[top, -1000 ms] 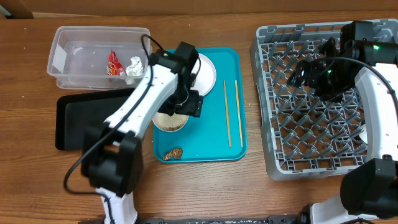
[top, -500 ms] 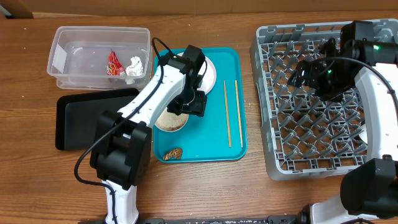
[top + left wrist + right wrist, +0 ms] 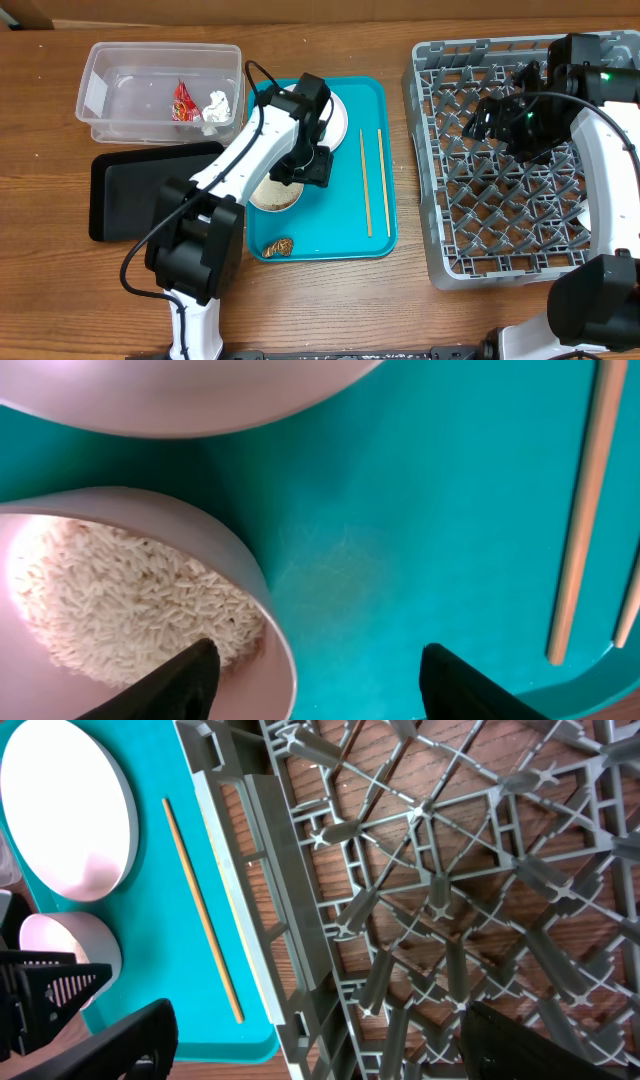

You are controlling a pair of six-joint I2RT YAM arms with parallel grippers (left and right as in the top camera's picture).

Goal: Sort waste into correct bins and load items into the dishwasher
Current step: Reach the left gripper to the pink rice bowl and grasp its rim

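grey rack (image 3: 268,880), teal tray (image 3: 150,945), white plate (image 3: 65,810)

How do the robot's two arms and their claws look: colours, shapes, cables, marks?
Both the left arm and the right arm have smooth white links joined by chunky black joints. A thin black cable loops beside the left arm. A small green light glows on the right one. The left claw and right claw have black tapered fingers. I see no readable markings.

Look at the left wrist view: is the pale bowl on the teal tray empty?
No, the bowl holds a bed of loose white rice grains.
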